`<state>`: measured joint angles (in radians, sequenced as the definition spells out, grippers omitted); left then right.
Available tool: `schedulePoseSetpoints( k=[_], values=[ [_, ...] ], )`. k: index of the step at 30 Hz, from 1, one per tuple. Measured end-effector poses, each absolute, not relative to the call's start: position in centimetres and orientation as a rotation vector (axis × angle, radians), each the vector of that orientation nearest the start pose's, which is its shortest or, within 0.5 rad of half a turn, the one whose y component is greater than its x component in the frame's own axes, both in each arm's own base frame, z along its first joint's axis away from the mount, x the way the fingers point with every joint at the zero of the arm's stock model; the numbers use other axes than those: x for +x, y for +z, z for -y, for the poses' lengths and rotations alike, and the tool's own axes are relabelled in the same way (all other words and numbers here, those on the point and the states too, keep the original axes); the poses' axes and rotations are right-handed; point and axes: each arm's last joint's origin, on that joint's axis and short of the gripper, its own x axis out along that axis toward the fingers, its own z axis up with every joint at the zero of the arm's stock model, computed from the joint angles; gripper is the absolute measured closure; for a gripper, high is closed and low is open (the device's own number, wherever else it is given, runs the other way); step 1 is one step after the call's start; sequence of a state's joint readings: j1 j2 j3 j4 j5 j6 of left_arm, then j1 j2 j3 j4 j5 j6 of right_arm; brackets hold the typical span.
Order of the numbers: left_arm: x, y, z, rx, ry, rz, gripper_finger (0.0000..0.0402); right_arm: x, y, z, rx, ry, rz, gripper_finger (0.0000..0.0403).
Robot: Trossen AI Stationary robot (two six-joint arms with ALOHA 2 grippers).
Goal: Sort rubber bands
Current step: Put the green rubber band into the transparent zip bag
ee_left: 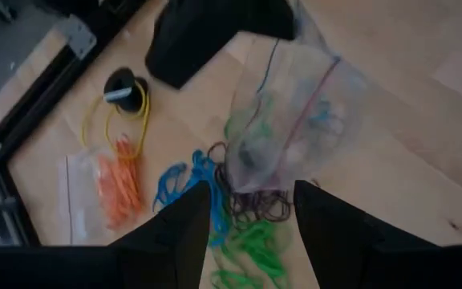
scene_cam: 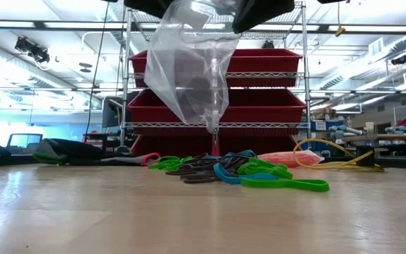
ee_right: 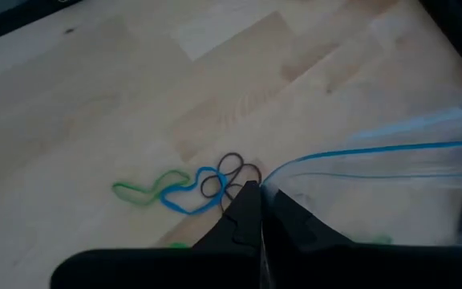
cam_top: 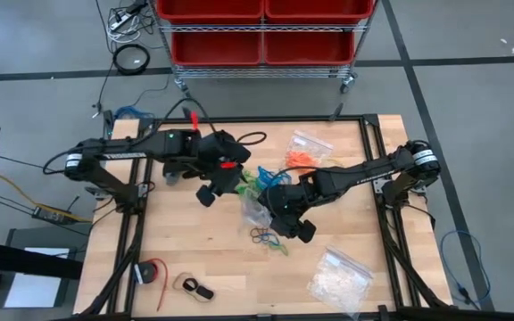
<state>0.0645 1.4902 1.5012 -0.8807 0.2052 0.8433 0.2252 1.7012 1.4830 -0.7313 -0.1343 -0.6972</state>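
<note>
Rubber bands (cam_top: 263,234) are mostly loose on the counter (cam_top: 194,250), a mixed green, blue and black heap right under a clear plastic bag (scene_cam: 189,63) that's lifted off the wood. Right tool (ee_right: 257,210) is pinched shut on the bag's edge. Left tool (ee_left: 251,217) hangs over the pile, fingers partly open, nothing in them. Orange bands sit in their own flat bag (ee_left: 107,193), and another bag of whitish pieces (cam_top: 339,279) lies near the counter's corner.

Bright, even overhead light with soft shadows on the tabletop (cam_top: 194,250); both wrist views blurred, nearest parts unfocused.
</note>
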Motion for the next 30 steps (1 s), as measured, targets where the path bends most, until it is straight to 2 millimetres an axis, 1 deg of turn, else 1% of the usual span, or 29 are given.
schedulePoseSetpoints(
  k=[2, 4, 9, 12, 16, 19, 21, 27, 28, 30],
  values=[
    [31.1, 35.9, -1.2, 0.686, -0.500, -0.725, 0.0213, 35.2, 29.2, -8.6, -0.689, 0.657, -0.799, 0.0403],
    [31.7, 35.7, -0.9, 0.668, -0.546, -0.730, 0.0213, 35.2, 29.2, -8.6, -0.693, 0.661, -0.797, 0.0403],
    [33.1, 33.5, -0.4, 0.625, -0.648, -0.811, 0.0213, 35.2, 29.2, -8.6, -0.695, 0.662, -0.798, 0.0403],
    [33.4, 33.0, 0.0, 0.631, -0.685, -0.807, 0.0213, 35.2, 29.2, -8.6, -0.695, 0.660, -0.799, 0.0403],
    [33.4, 33.1, 0.8, 0.619, -0.734, -0.778, 0.0220, 35.2, 29.2, -8.6, -0.699, 0.654, -0.802, 0.0403],
    [33.3, 33.0, 1.4, 0.611, -0.769, -0.771, 0.0244, 35.2, 29.2, -8.5, -0.700, 0.648, -0.803, 0.0403],
    [33.3, 33.0, 1.7, 0.614, -0.780, -0.773, 0.0269, 35.3, 29.2, -8.4, -0.698, 0.643, -0.801, 0.0403],
    [33.2, 33.0, 2.3, 0.661, -0.790, -0.777, 0.0376, 35.4, 29.2, -8.2, -0.693, 0.635, -0.799, 0.0403],
    [33.1, 32.9, 2.4, 0.666, -0.788, -0.791, 0.0388, 35.4, 29.2, -8.2, -0.688, 0.631, -0.801, 0.0403],
    [33.0, 32.8, 2.5, 0.678, -0.778, -0.820, 0.0393, 35.4, 29.3, -8.2, -0.676, 0.601, -0.810, 0.0403]
  ],
)
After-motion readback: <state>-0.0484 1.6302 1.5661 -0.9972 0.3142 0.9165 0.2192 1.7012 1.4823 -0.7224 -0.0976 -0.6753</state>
